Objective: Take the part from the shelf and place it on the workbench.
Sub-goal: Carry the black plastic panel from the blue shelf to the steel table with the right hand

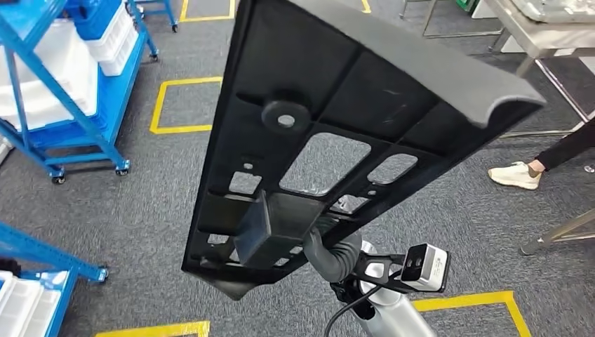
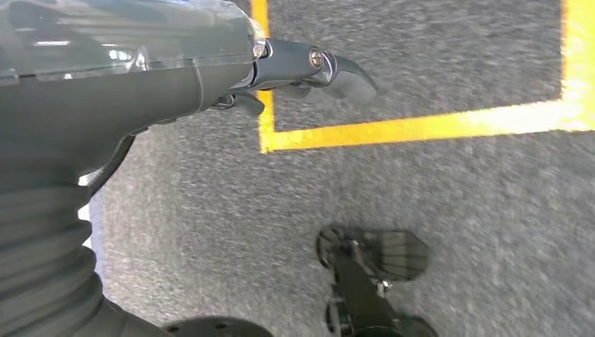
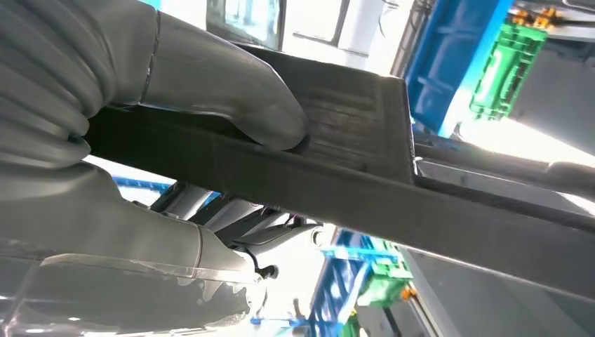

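1 black part (image 1: pixel 337 105) raised over carpet, right robot hand (image 3: pixel 210 91) clamping its lower box end, thumb on top.

Grey carpet (image 1: pixel 140 203) covers the floor, marked with yellow tape rectangles (image 1: pixel 161 105). At the upper left of the head view stands a blue wheeled rack (image 1: pixel 84 126) holding white bins (image 1: pixel 116 42). Another blue rack (image 1: pixel 42 256) sits at the lower left with a white bin (image 1: pixel 21 302). At the right edge a person's white shoe (image 1: pixel 516 175) rests on the carpet, beside a metal table leg (image 1: pixel 561 235).
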{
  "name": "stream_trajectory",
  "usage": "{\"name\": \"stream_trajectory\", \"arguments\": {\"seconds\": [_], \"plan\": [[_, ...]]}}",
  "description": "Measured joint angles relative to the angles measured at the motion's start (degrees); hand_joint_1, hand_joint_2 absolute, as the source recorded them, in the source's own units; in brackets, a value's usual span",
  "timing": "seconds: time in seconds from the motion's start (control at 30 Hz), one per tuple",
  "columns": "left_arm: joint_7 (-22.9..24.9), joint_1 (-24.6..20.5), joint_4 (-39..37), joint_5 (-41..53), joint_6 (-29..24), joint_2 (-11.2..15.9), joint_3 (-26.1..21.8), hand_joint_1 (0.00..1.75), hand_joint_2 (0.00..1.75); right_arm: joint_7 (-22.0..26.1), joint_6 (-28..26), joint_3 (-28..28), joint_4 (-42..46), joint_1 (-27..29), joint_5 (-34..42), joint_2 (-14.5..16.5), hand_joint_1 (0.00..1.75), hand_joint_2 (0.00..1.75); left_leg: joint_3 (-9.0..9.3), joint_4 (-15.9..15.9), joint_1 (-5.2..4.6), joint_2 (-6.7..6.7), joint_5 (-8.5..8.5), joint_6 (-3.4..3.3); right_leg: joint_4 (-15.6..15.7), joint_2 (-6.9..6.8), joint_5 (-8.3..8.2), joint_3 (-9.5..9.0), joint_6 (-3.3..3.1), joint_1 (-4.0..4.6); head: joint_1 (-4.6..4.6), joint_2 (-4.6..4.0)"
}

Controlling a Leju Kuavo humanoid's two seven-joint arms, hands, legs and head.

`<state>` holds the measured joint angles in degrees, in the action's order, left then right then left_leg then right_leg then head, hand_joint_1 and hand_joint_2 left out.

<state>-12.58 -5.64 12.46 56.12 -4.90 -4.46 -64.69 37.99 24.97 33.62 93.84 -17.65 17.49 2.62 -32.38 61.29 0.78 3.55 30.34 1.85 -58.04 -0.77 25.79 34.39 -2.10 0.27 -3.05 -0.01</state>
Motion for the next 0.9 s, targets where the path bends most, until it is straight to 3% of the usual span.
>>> {"name": "stream_trajectory", "arguments": {"seconds": [0.03,0.1,0.13,0.17,0.23,0.3,0.37,0.43,0.5,0.57,0.63,0.67,0.7,0.73,0.8,0.87,0.9], "plan": [[-0.06,0.09,0.0,-0.09,-0.01,0.02,-0.08,0.0,1.75,0.0,0.01,0.07,0.01,-0.12,0.1,0.03,1.75,1.75,-1.59,3.48,0.07,-1.54,1.84,0.08,0.03,0.65,-0.02,-0.04,-0.2,-0.03,0.0,-0.01],[-0.1,0.45,-0.01,-0.27,-0.06,0.02,-0.31,0.0,1.75,0.0,-0.06,0.19,0.01,-0.2,0.36,0.05,1.75,1.75,-5.6,11.45,0.1,-2.76,4.88,0.16,-0.03,2.21,-0.02,-0.09,-0.46,0.08,-0.01,0.0],[-0.11,0.58,-0.01,-0.32,-0.08,0.04,-0.41,0.0,1.75,0.0,-0.15,0.2,0.04,-0.21,0.5,0.05,1.75,1.75,-6.94,13.67,0.08,-2.95,5.07,0.14,-0.08,3.06,-0.01,-0.13,-0.49,0.15,-0.01,0.0],[-0.12,0.63,-0.01,-0.36,-0.09,0.06,-0.49,0.0,1.75,0.0,-0.28,0.2,0.1,-0.25,0.65,0.04,1.75,1.75,-7.21,13.48,0.08,-3.07,3.97,0.03,-0.14,3.94,0.0,-0.19,-0.49,0.2,-0.01,0.01],[-0.19,0.55,-0.01,-0.36,-0.09,0.09,-0.57,0.0,1.75,-0.03,-0.66,0.2,0.41,-0.47,0.88,0.05,1.75,1.75,-4.7,6.82,0.1,-4.01,-0.66,-0.35,-0.34,5.58,0.11,-0.34,-0.33,0.15,-0.01,0.01],[-0.26,0.46,-0.01,-0.34,-0.05,0.15,-0.61,0.0,1.75,-0.06,-0.97,0.2,0.83,-0.81,1.04,0.05,1.75,1.75,-1.68,-0.34,0.21,-6.71,-3.59,-0.7,-0.65,7.01,0.22,-0.18,0.1,0.09,-0.01,0.01],[-0.27,0.43,0.0,-0.18,-0.01,0.22,-0.62,0.0,1.75,-0.07,-1.19,0.2,1.57,-0.98,1.24,0.04,1.75,1.75,-0.67,-2.67,0.12,-8.12,-3.76,-0.97,-0.72,8.25,0.08,0.25,0.8,-0.17,0.0,0.0],[-0.25,0.34,0.01,0.07,0.01,0.28,-0.63,0.0,1.75,-0.1,-1.49,0.16,2.85,-0.9,1.6,0.04,1.75,1.75,-0.44,-3.16,0.1,-7.05,-4.01,-1.48,-0.84,8.9,-0.05,0.59,1.53,-0.4,0.0,0.0],[-0.17,0.25,0.01,0.18,-0.05,0.31,-0.65,0.0,1.75,-0.17,-1.78,-0.03,4.36,-0.84,2.03,0.04,1.75,1.75,-0.1,-3.82,0.29,-5.65,-4.33,-2.15,-3.38,6.32,1.36,1.58,2.11,-0.04,0.03,0.01],[0.04,0.36,0.0,0.17,-0.16,0.32,-0.65,0.0,1.75,-0.21,-1.91,-0.25,5.6,-0.78,2.25,0.04,1.75,1.75,0.12,-4.13,0.2,-4.09,-4.36,-2.61,-9.74,2.75,4.8,4.35,2.56,0.09,0.07,0.01],[0.32,0.54,-0.01,0.17,-0.28,0.33,-0.67,0.0,1.75,-0.22,-1.91,-0.35,6.28,-0.5,2.26,0.04,1.75,1.75,0.13,-4.12,0.05,-2.41,-4.22,-2.77,-15.9,1.55,7.41,7.38,2.88,-0.29,0.06,0.01],[0.42,0.55,-0.01,0.18,-0.33,0.33,-0.67,0.0,1.75,-0.21,-1.91,-0.41,6.5,-0.33,2.26,0.04,1.75,1.75,0.15,-4.11,0.02,-1.56,-4.14,-2.77,-16.64,1.27,7.32,7.8,2.98,-0.45,0.06,0.01],[0.5,0.5,-0.01,0.19,-0.36,0.31,-0.67,0.0,1.75,-0.21,-1.89,-0.48,6.67,-0.2,2.25,0.03,1.75,1.75,0.21,-4.1,0.01,-0.82,-4.06,-2.73,-15.19,0.96,6.17,7.08,3.02,-0.56,0.06,0.01],[0.54,0.42,-0.01,0.21,-0.35,0.25,-0.67,0.0,1.75,-0.2,-1.85,-0.59,6.89,-0.14,2.21,0.03,1.75,1.75,0.34,-4.09,0.0,-0.15,-3.95,-2.64,-11.66,0.37,4.27,5.23,2.94,-0.58,0.06,0.01],[0.58,0.31,-0.01,0.3,-0.31,0.09,-0.67,0.0,1.75,-0.23,-1.78,-0.8,7.4,-0.22,2.07,0.05,1.75,1.75,0.68,-4.03,-0.17,1.03,-3.66,-2.27,-3.5,-2.18,1.32,0.97,2.42,-0.13,0.06,0.01],[0.61,0.25,-0.01,0.52,-0.25,-0.02,-0.67,0.0,1.75,-0.33,-1.84,-0.94,7.95,-0.31,1.89,0.13,1.75,1.75,0.94,-3.98,-0.4,2.16,-3.37,-1.72,0.16,-3.37,0.61,-0.77,1.85,0.43,0.06,0.0],[0.63,0.2,-0.01,0.67,-0.22,-0.05,-0.67,0.0,1.75,-0.39,-1.89,-1.02,8.16,-0.27,1.8,0.15,1.75,1.75,1.06,-3.99,-0.48,2.77,-3.27,-1.44,0.25,-2.73,0.56,-0.66,1.65,0.57,0.06,0.0]]}}
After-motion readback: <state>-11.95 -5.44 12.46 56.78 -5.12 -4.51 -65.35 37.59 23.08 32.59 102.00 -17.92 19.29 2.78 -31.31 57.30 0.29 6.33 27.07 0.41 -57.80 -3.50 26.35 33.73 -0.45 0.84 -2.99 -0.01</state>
